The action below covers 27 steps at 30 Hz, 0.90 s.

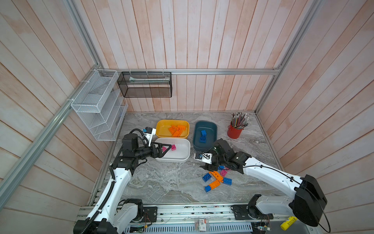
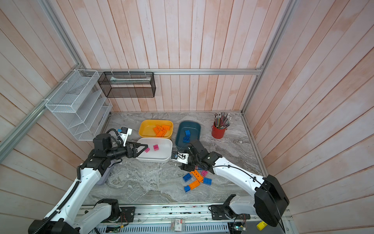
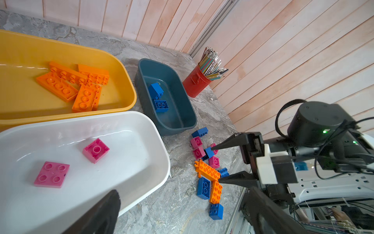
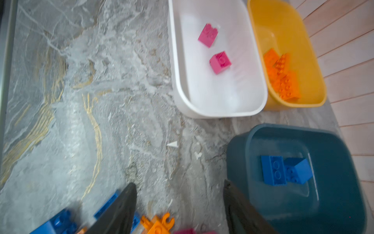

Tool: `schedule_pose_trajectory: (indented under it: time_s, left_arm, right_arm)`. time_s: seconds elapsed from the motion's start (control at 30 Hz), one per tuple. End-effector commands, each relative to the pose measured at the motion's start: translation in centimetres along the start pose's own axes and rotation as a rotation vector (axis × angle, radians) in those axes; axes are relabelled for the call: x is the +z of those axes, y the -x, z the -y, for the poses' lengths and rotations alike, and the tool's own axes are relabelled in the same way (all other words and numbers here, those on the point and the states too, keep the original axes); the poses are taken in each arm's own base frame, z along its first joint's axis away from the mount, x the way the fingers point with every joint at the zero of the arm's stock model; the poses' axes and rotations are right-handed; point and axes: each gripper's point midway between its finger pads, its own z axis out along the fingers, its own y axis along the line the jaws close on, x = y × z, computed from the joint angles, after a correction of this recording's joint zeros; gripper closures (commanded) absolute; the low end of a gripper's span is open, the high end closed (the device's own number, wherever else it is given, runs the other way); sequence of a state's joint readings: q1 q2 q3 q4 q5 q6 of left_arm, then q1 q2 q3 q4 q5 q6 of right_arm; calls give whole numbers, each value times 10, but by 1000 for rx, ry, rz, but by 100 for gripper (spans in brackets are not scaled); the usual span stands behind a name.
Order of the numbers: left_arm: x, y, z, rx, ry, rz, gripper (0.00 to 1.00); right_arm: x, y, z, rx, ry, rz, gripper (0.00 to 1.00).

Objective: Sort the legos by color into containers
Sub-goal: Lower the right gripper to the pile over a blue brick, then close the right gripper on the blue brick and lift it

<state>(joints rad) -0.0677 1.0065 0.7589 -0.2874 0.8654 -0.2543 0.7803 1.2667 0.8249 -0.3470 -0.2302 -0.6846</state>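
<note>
**Both top views.** Far left, yellow tub (image 1: 162, 126) with orange bricks (image 1: 177, 129). To its right, teal tub (image 1: 210, 129) with two blue bricks (image 1: 203, 136). Near the yellow one, white tub (image 1: 182, 152) with two pink bricks (image 1: 173, 147). Left gripper (image 1: 167, 150) over the white tub's left end, jaws spread, nothing held: judged the drop point for pinks. Unsorted pile (image 1: 216, 179) on the table (image 1: 162, 182), on the near side of the teal tub, far edge hidden under the right arm (image 1: 267, 174).

**Left wrist view.** Right gripper (image 3: 216, 164) low over the pile, jaws apart, nothing clamped: judged lined up for a pick. Far fingertip (image 3: 222, 144) touching or just beside a loose blue brick (image 3: 209, 152), cannot tell which. Both fingers of the left gripper in frame.

**Right wrist view.** Blurred. Bare table between the spread fingers (image 4: 121, 208). Pile cut off at the frame edge.
</note>
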Motion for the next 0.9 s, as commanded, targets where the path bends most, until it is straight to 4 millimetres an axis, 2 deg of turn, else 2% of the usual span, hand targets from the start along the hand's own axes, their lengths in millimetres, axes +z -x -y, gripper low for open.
schedule_pose_trajectory:
  time_s: [0.0,0.1,0.23,0.37,0.47,0.7,0.87]
  left_arm:
    - [5,0,6,15,-50,2,0]
    - [6,0,6,18,-52,-2,0]
    - [7,-2,6,17,-54,-6,0]
    - [6,-4,6,23,-52,-7,0]
    - [6,-8,4,24,-47,-17,0]
    - [8,-13,-2,27,-37,-29,0]
    - [8,-15,-1,35,-37,-32,0]
  right_arm:
    - [-1,-41,-32,-4,72,-160,31]
    - [1,-52,-50,-54,108,-177,31]
    - [10,-61,-49,-99,95,-203,32]
    - [19,-66,-61,-115,164,-231,33]
    - [23,-78,-61,-137,152,-284,33]
    - [37,-84,-63,-145,175,-325,36]
    - [46,-80,-65,-134,204,-323,44]
